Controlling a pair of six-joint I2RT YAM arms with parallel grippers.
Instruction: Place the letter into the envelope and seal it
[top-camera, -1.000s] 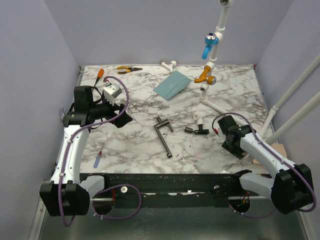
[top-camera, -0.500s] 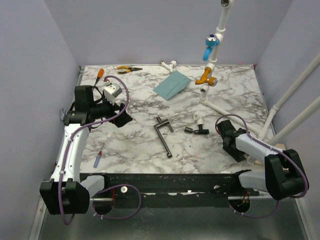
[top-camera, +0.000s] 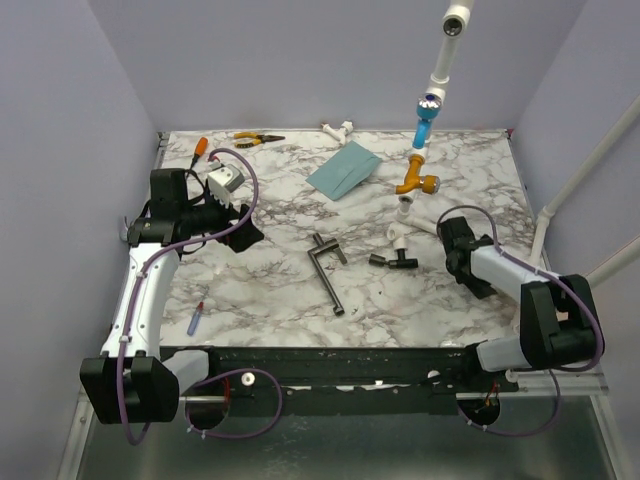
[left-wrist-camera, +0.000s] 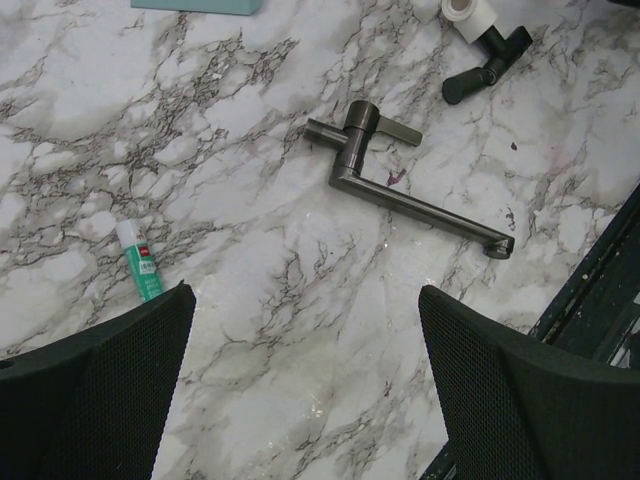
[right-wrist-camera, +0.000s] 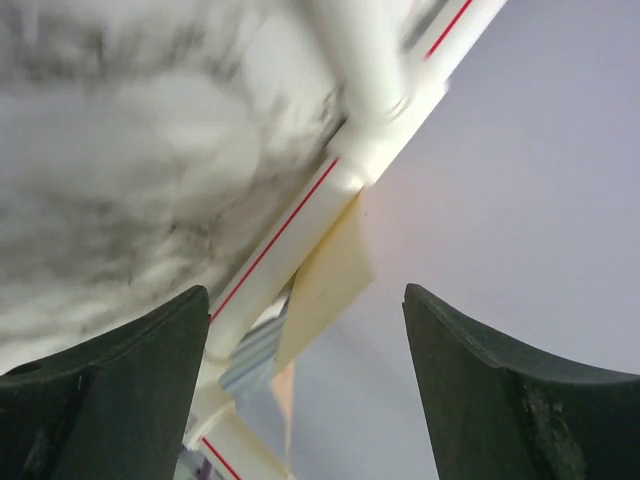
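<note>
The teal envelope (top-camera: 343, 170) lies flat at the back middle of the marble table; its near edge shows at the top of the left wrist view (left-wrist-camera: 195, 4). The tan letter (right-wrist-camera: 330, 280) hangs past the table's right edge, behind a white pipe (right-wrist-camera: 300, 225). It is hidden in the top view. My right gripper (top-camera: 482, 285) is open and faces that edge; in the right wrist view (right-wrist-camera: 305, 385) the letter shows between the fingers, at a distance. My left gripper (top-camera: 238, 232) is open above bare marble on the left (left-wrist-camera: 305, 390), far from the envelope.
A white pipe frame with a blue valve (top-camera: 425, 102) and an orange valve (top-camera: 413, 184) rises at the back right, close to the right gripper. A dark metal tap (top-camera: 328, 265), a black fitting (top-camera: 395, 260), pliers (top-camera: 255, 139) and a small tube (top-camera: 195, 318) lie on the table.
The right arm has swung its elbow inward and its wrist has moved back toward the pipe frame. The frame has shifted and its blue valve has turned. The left arm has stayed put.
</note>
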